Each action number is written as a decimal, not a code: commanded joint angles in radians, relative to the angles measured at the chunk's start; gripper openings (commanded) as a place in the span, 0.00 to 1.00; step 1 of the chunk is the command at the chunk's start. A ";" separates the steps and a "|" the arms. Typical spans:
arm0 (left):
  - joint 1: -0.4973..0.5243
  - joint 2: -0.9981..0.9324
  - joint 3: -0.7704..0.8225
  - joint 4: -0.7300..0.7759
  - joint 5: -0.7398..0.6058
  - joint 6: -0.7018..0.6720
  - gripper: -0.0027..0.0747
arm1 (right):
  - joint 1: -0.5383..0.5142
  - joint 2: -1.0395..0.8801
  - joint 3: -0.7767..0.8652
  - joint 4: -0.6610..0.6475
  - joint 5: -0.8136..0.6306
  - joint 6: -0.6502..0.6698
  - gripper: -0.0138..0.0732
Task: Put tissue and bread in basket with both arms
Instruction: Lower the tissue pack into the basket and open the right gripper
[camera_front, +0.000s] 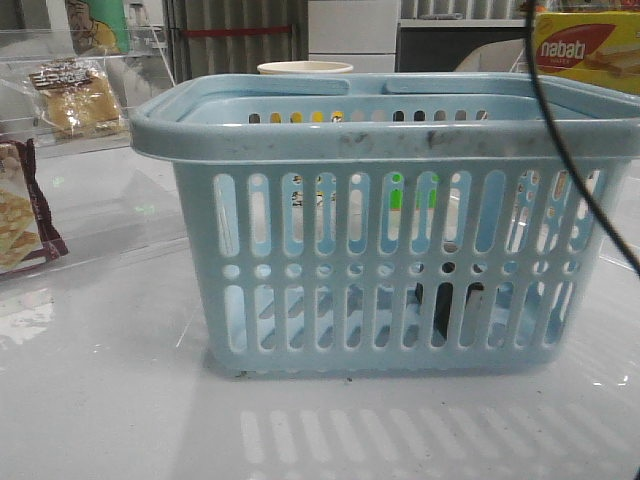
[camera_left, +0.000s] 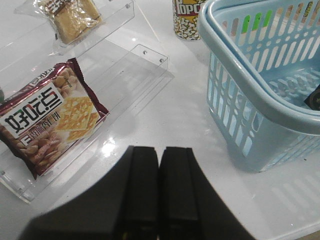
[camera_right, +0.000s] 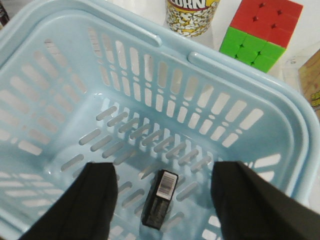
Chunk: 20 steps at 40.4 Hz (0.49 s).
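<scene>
The light-blue basket (camera_front: 390, 150) stands in the middle of the table. The tissue (camera_right: 161, 197), a small black packet with a barcode label, lies on the basket floor; it shows dark through the slots in the front view (camera_front: 450, 300). My right gripper (camera_right: 165, 170) is open and empty above it, higher than the basket's rim, not touching it. The bread (camera_left: 70, 17), a clear bag of golden-brown pieces, lies on the upper step of a clear acrylic shelf (camera_front: 75, 95). My left gripper (camera_left: 160, 160) is shut and empty above the table, between shelf and basket (camera_left: 240, 80).
A maroon-edged snack pack (camera_left: 47, 117) lies on the lower acrylic step (camera_left: 145, 75). A popcorn cup (camera_right: 192, 15) and a red-and-green puzzle cube (camera_right: 260, 32) stand behind the basket. A yellow Nabati box (camera_front: 585, 50) sits at the back right. A black cable (camera_front: 570, 170) hangs at the right.
</scene>
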 joint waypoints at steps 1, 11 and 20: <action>-0.007 0.001 -0.028 0.000 -0.080 -0.002 0.15 | 0.000 -0.144 0.060 0.000 -0.076 -0.030 0.76; -0.007 0.001 -0.028 0.000 -0.080 -0.002 0.15 | 0.000 -0.439 0.312 -0.001 -0.120 -0.030 0.76; -0.007 0.001 -0.028 0.000 -0.080 -0.002 0.15 | 0.000 -0.644 0.495 -0.014 -0.133 -0.030 0.76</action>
